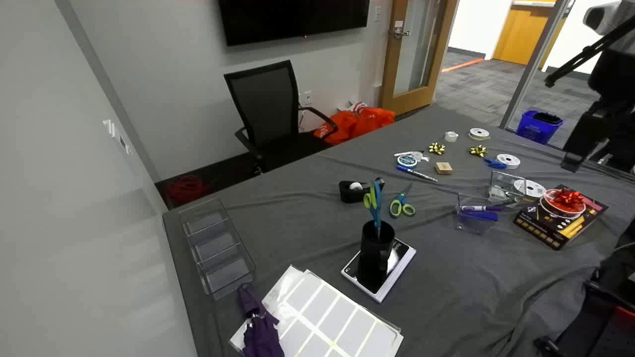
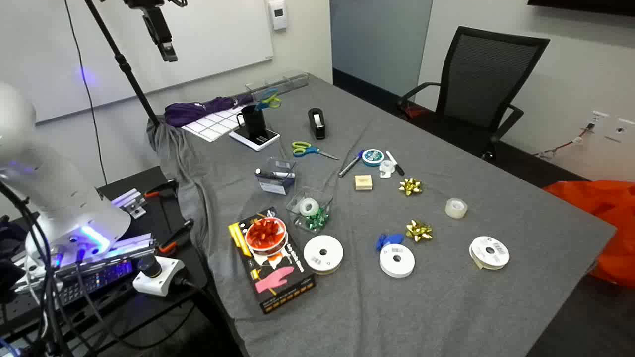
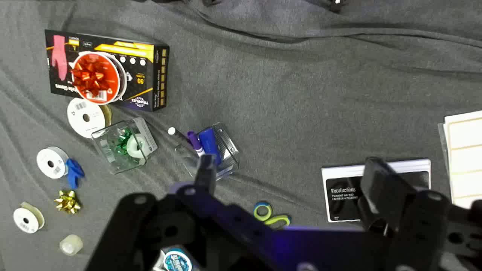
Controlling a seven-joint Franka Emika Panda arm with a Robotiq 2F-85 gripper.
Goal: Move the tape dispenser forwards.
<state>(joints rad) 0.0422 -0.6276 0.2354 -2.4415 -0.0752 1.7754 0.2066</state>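
The tape dispenser is a low black block with a pale tape roll. It sits on the grey-covered table in both exterior views (image 1: 350, 195) (image 2: 320, 132), beside the green-handled scissors (image 1: 401, 206) (image 2: 306, 149) and near the black mug. It does not show in the wrist view, where the gripper's own body covers the lower part. My gripper (image 3: 292, 169) is open with its fingers wide apart and nothing between them. It hangs high above the table, away from the dispenser, in both exterior views (image 1: 573, 159) (image 2: 168, 53).
A black mug (image 1: 368, 255) holding scissors stands on a white-edged ink pad (image 2: 268, 143). Clear bins (image 2: 310, 198), a glove box (image 3: 158, 79) with a red bow, ribbon spools (image 2: 397, 260), pens and a wooden block (image 1: 443, 168) lie around. A purple umbrella (image 2: 186, 115) lies on label sheets (image 1: 317, 317).
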